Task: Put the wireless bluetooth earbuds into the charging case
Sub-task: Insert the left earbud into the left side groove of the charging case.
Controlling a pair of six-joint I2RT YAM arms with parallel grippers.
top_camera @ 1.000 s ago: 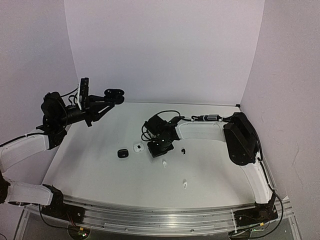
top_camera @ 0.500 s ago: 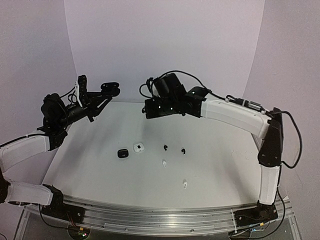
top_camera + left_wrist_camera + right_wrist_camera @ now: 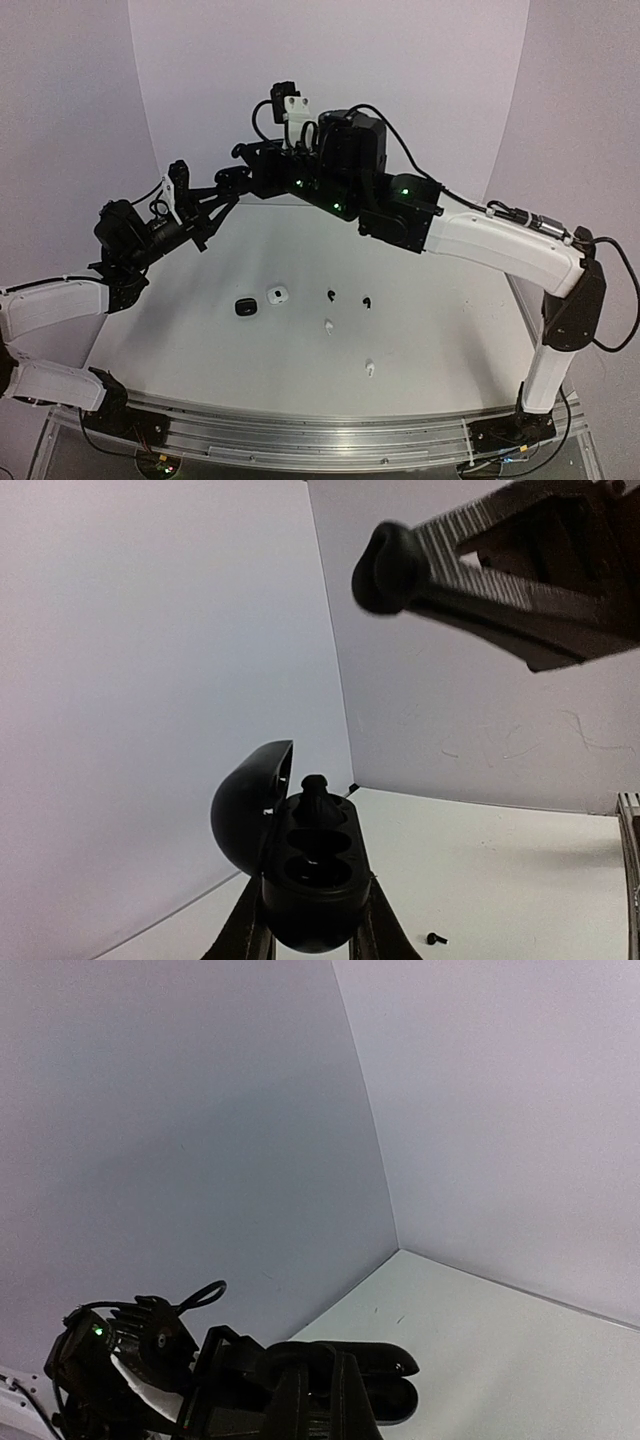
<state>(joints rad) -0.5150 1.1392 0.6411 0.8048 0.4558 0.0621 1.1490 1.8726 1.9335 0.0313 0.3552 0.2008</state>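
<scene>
Earbuds [image 3: 365,301] lie scattered on the worktop [image 3: 450,330], one apparently seated in the open charging case [image 3: 305,880] clamped aloft by the left jaws, and the right jaws (pressed together, contents unclear) hovering close could knock it loose.

Three charging cases were counted: one white case [image 3: 277,295]; one black case [image 3: 244,307] just left of the white case; one open black case [image 3: 305,880] raised well behind it.

Five earbuds were counted:
- black earbud A [image 3: 331,294] and black earbud B [image 3: 366,301], right of the white case
- black earbud C [image 3: 316,786], seated in the open black case
- white earbud A [image 3: 328,325] and white earbud B [image 3: 370,368], right of and nearer than the white case
</scene>
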